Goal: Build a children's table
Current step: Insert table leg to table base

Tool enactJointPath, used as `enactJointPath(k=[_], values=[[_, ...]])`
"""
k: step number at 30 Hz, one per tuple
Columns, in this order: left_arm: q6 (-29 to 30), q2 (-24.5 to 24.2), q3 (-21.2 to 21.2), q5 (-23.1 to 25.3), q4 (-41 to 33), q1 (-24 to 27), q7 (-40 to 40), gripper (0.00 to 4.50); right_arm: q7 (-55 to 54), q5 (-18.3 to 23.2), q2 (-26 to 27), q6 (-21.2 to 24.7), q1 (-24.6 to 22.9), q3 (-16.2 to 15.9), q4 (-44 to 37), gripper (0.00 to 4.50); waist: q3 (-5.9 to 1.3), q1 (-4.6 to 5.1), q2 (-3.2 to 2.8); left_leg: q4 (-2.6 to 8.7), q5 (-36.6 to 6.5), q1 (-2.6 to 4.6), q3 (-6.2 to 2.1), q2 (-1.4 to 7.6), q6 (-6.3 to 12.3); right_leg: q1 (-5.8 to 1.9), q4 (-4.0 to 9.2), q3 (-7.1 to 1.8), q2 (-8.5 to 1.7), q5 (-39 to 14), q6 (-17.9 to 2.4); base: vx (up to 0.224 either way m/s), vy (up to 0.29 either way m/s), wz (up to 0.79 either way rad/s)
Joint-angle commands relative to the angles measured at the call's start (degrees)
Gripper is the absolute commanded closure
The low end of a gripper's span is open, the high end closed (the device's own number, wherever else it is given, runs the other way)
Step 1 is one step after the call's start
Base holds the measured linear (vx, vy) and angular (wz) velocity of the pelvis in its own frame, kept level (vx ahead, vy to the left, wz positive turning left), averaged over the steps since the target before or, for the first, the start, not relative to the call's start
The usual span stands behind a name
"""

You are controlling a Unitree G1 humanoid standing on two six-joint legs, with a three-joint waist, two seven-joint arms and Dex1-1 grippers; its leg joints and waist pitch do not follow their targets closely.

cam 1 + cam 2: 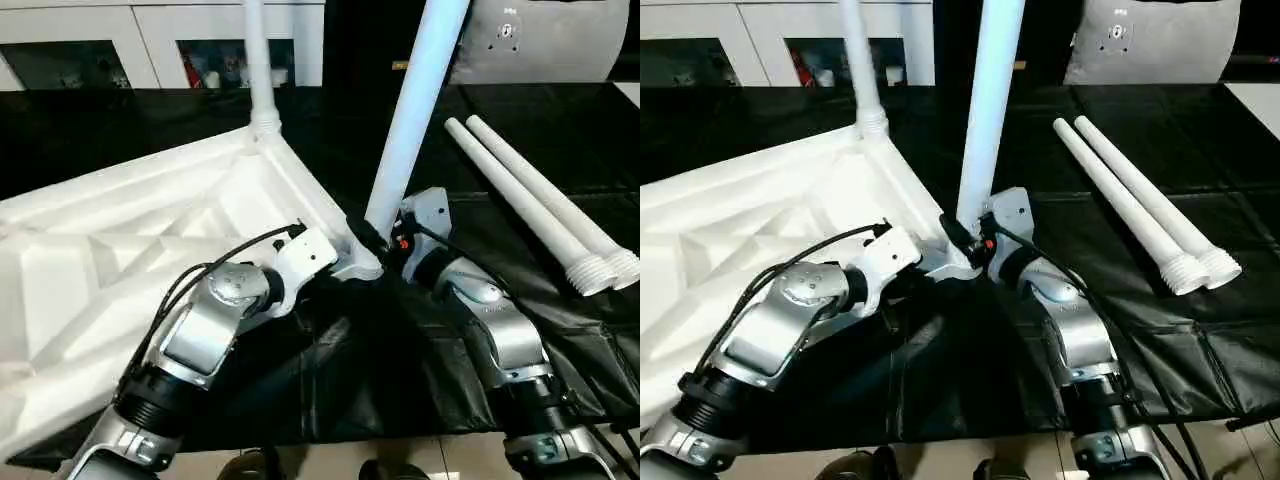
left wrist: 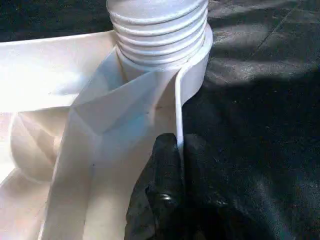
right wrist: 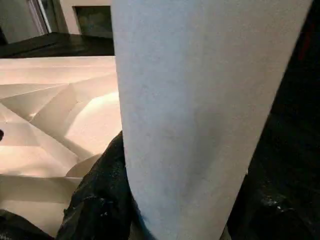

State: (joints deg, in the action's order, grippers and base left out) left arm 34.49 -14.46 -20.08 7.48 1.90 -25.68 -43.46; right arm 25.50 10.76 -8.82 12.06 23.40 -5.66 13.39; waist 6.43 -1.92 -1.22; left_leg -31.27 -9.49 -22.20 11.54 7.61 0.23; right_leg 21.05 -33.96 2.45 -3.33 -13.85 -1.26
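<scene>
In the left eye view, the table top [image 1: 150, 250] lay upside down on the black-covered work table [image 1: 560, 330], toward its left side, with its ribbed underside facing up. One leg [image 1: 258, 60] stood upright in the far corner socket, and a second leg [image 1: 415, 110] rose, tilted, from the near corner socket. Two spare legs [image 1: 540, 205] lay side by side near the right edge of the work table. In the left wrist view, the left gripper [image 2: 167, 170] was narrowly closed, pinching the thin rim of the table top just beside the threaded collar [image 2: 157, 30]. In the right wrist view, the right gripper [image 3: 180, 220] held the second leg, with one finger on each side of the tube.
</scene>
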Motion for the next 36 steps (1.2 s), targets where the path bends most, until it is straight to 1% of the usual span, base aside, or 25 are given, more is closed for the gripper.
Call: enactJointPath(k=[1, 3, 4, 5, 6, 8, 9, 10, 11, 12, 13, 15, 16, 17, 18, 19, 20, 22, 25, 26, 28, 31, 33, 35, 36], values=[[-1.03, 0.88, -2.23, -1.42, -2.74, 0.12, -1.17, 4.50, -3.95, -2.02, -0.31, 4.74, -2.90, 0.66, 9.09, 2.59, -1.66, -0.38, -0.20, 4.39, -16.47, 1.23, -3.54, 6.54, 1.56, -0.50, 5.04, -3.80, -6.66, -11.25, -11.83, 0.000, 0.000, 0.00], [-1.25, 0.50, -1.79, -1.38, -2.38, -0.23, -0.88, 4.50, -3.81, -2.31, -0.27, 4.44, -2.93, 0.38, 9.10, 2.59, -1.58, -0.40, -0.27, 4.56, -18.14, 1.35, -3.66, 6.62, 0.66, -0.32, 5.25, -3.88, -6.63, -14.34, -11.04, 0.000, 0.000, 0.00], [-1.51, 0.09, -1.32, -1.50, -2.08, -0.52, -1.01, 4.50, -3.40, -2.35, -0.25, 3.72, -2.96, 0.29, 9.18, 2.59, -1.64, -0.40, -0.28, 4.62, -18.52, 1.45, -3.68, 6.67, 0.24, -0.23, 5.24, -3.90, -6.55, -14.53, -10.76, 0.000, 0.000, 0.00], [-1.53, 0.06, -1.28, -1.51, -2.06, -0.54, -1.02, 4.50, -3.36, -2.35, -0.25, 3.66, -2.97, 0.28, 9.19, 2.24, -1.65, -0.38, -0.26, 4.62, -18.55, 1.43, -3.67, 6.66, 0.12, -0.21, 5.23, -3.92, -6.56, -14.32, -10.72, 0.000, 0.000, 0.00], [-2.27, -0.45, -0.96, -1.58, -1.72, -0.70, -1.23, 4.50, -2.92, -2.12, -0.13, 2.98, -3.05, 0.45, 9.17, 2.24, -1.81, -0.36, -0.23, 4.61, -18.35, 1.44, -3.66, 6.67, -0.01, -0.28, 5.15, -3.94, -6.53, -13.59, -10.73, 0.000, 0.000, 0.00], [-2.98, -1.04, -0.60, -1.69, -1.28, -0.81, -1.55, 4.50, -2.67, -2.11, -0.14, 2.31, -3.13, 0.54, 9.09, 1.87, -1.87, -0.39, -0.24, 4.53, -17.83, 1.48, -3.54, 6.64, 0.05, -0.23, 5.07, -3.98, -6.54, -11.91, -11.05, 0.000, 0.000, 0.00], [-3.87, -1.79, -0.46, -1.59, -0.75, -0.79, -1.99, 4.50, -2.38, -2.08, -0.20, 1.99, -3.23, 0.65, 9.02, 1.84, -1.96, -0.42, -0.23, 4.45, -17.10, 1.37, -3.57, 6.59, 0.23, -0.38, 4.94, -3.96, -6.54, -10.93, -11.25, 0.000, 0.000, 0.00], [-4.01, -1.92, -0.45, -1.54, -0.67, -0.78, -2.05, 4.50, -2.34, -2.09, -0.22, 1.94, -3.24, 0.67, 9.01, 1.84, -2.06, -0.47, -0.28, 4.36, -15.94, 1.38, -3.44, 6.56, 0.69, -0.43, 4.81, -3.93, -6.48, -8.94, -11.67, 0.000, 0.000, 0.00], [-4.21, -2.35, -0.38, -1.55, -0.45, -0.71, -2.40, 4.50, -2.06, -2.25, -0.45, 1.73, -3.36, 0.56, 8.92, 1.61, -2.28, -0.56, -0.14, 4.15, -13.64, 1.24, -3.36, 6.54, 1.44, -0.73, 4.46, -3.86, -6.48, -5.52, -12.16, 0.000, 0.000, 0.00], [-4.46, -2.86, -0.38, -1.59, -0.31, -0.68, -2.79, 4.50, -1.49, -2.35, -0.74, 1.26, -3.50, 0.34, 8.84, 1.61, -2.27, -0.56, -0.17, 4.10, -12.59, 1.14, -3.33, 6.51, 1.86, -0.79, 4.25, -3.81, -6.42, -3.87, -12.42, 0.000, 0.000, 0.00], [-4.54, -3.02, -0.38, -1.60, -0.27, -0.67, -2.91, 4.50, -1.31, -2.38, -0.83, 1.10, -3.54, 0.28, 8.82, 1.39, -2.38, -0.60, -0.24, 3.91, -11.03, 1.06, -3.27, 6.45, 2.79, -0.92, 4.01, -3.70, -6.47, -1.28, -12.88, 0.000, 0.000, 0.00], [-4.87, -3.45, -0.35, -1.65, -0.04, -0.74, -3.18, 4.50, -0.97, -2.30, -1.07, 0.91, -3.72, 0.25, 8.59, 1.36, -2.50, -0.56, -0.18, 3.63, -9.53, 1.07, -3.17, 6.41, 3.85, -1.06, 3.80, -3.60, -6.49, 1.18, -13.60, 0.000, 0.000, 0.00], [-5.12, -3.71, -0.38, -1.65, 0.09, -0.81, -3.37, 4.50, -0.34, -2.18, -1.36, 0.66, -3.87, 0.17, 8.31, 1.28, -2.72, -0.61, -0.20, 3.31, -7.45, 0.90, -3.13, 6.32, 4.70, -1.26, 3.47, -3.53, -6.49, 3.86, -14.03, 0.000, 0.000, 0.00], [-5.12, -3.71, -0.38, -1.65, 0.09, -0.81, -3.37, 4.50, -0.34, -2.18, -1.36, 0.66, -3.87, 0.17, 8.31, 1.14, -2.81, -0.70, -0.25, 3.17, -6.68, 0.94, -3.13, 6.34, 5.13, -1.29, 3.35, -3.49, -6.50, 5.23, -14.18, 0.000, 0.000, 0.00], [-5.32, -3.91, -0.44, -1.72, 0.22, -0.87, -3.46, 4.50, 0.11, -2.10, -1.55, 0.41, -3.95, 0.09, 8.20, 0.94, -2.99, -0.69, -0.12, 2.99, -5.02, 0.84, -3.13, 6.32, 6.09, -1.46, 2.85, -3.33, -6.32, 8.30, -14.47, 0.000, 0.000, 0.00], [-5.72, -4.20, -0.46, -1.88, 0.39, -0.96, -3.78, 4.50, 0.72, -1.86, -1.91, 0.35, -4.10, 0.16, 7.93, 0.94, -3.07, -0.72, -0.14, 2.79, -3.93, 0.84, -3.07, 6.29, 7.07, -1.41, 2.64, -3.27, -6.30, 10.48, -14.84, 0.000, 0.000, 0.00], [-6.05, -4.29, -0.44, -1.92, 0.52, -1.02, -3.83, 4.50, 0.96, -1.77, -2.04, 0.30, -4.14, 0.20, 7.87, 0.84, -3.14, -0.76, -0.18, 2.61, -3.49, 0.74, -3.06, 6.25, 7.43, -1.45, 2.51, -3.27, -6.36, 11.38, -14.94, 0.000, 0.000, 0.00], [-7.47, -4.62, -0.35, -2.11, 1.11, -1.28, -4.02, 4.50, 1.87, -1.40, -2.53, 0.10, -4.32, 0.41, 7.63, 0.64, -3.08, -0.89, -0.25, 2.49, -3.84, 0.72, -3.05, 6.32, 8.18, -1.43, 2.59, -3.11, -6.40, 10.93, -15.22, 0.000, 0.000, 0.00], [-8.99, -5.82, -0.57, -2.17, 2.28, -1.78, -5.33, 4.50, 4.25, -0.95, -4.43, -0.77, -5.24, 0.64, 6.55, 0.45, -3.21, -1.01, -0.37, 2.51, -4.51, 0.85, -3.06, 6.41, 7.94, -1.46, 2.49, -3.04, -6.29, 9.29, -15.23, 0.000, 0.000, 0.00], [-9.22, -6.07, -0.63, -2.16, 2.51, -1.86, -5.62, 4.50, 4.78, -0.84, -4.83, -1.01, -5.43, 0.66, 6.33, 0.39, -3.24, -1.23, -0.36, 2.43, -4.39, 0.89, -3.04, 6.42, 7.99, -1.49, 2.53, -3.04, -6.24, 9.24, -14.98, 0.000, 0.000, 0.00], [-9.84, -6.62, -0.67, -2.20, 3.06, -1.98, -6.20, 4.50, 5.99, -0.51, -5.87, -1.55, -5.99, 0.86, 5.78, 0.09, -3.32, -1.47, -0.35, 2.29, -3.84, 0.87, -3.00, 6.39, 8.31, -1.50, 2.36, -3.03, -6.24, 10.04, -15.05, 0.000, 0.000, 0.00], [-10.43, -7.37, -0.88, -2.50, 3.64, -2.16, -7.20, 4.50, 8.39, 0.27, -7.23, -2.66, -6.80, 1.07, 4.82, 0.03, -3.40, -1.55, -0.33, 2.16, -4.41, 0.74, -3.02, 6.36, 8.08, -1.65, 2.30, -3.01, -6.35, 9.39, -15.33, 0.000, 0.000, 0.00], [-12.30, -8.67, -1.65, -2.32, 5.14, -2.41, -9.12, 4.50, 12.52, 1.65, -9.60, -4.39, -7.81, 1.66, 2.98, 0.03, -3.48, -1.61, -0.41, 2.08, -5.16, 0.74, -3.07, 6.34, 8.08, -1.73, 2.38, -2.99, -6.40, 8.41, -15.40, 0.000, 0.000, 0.00], [-12.74, -8.91, -1.82, -2.36, 5.48, -2.49, -9.45, 4.50, 13.36, 1.85, -10.07, -4.73, -7.98, 1.69, 2.63, 0.03, -3.38, -1.63, -0.32, 2.09, -5.88, 0.67, -3.05, 6.31, 7.94, -1.70, 2.46, -3.00, -6.35, 7.33, -15.31, 0.000, 0.000, 0.00], [-13.81, -9.60, -2.24, -2.23, 6.77, -2.88, -10.26, 4.50, 16.41, 2.34, -11.90, -5.57, -8.58, 1.36, 1.29, 0.03, -3.46, -1.64, -0.49, 2.06, -6.43, 0.71, -3.10, 6.33, 7.82, -1.70, 2.54, -2.98, -6.38, 6.21, -15.40, 0.000, 0.000, 0.00]])
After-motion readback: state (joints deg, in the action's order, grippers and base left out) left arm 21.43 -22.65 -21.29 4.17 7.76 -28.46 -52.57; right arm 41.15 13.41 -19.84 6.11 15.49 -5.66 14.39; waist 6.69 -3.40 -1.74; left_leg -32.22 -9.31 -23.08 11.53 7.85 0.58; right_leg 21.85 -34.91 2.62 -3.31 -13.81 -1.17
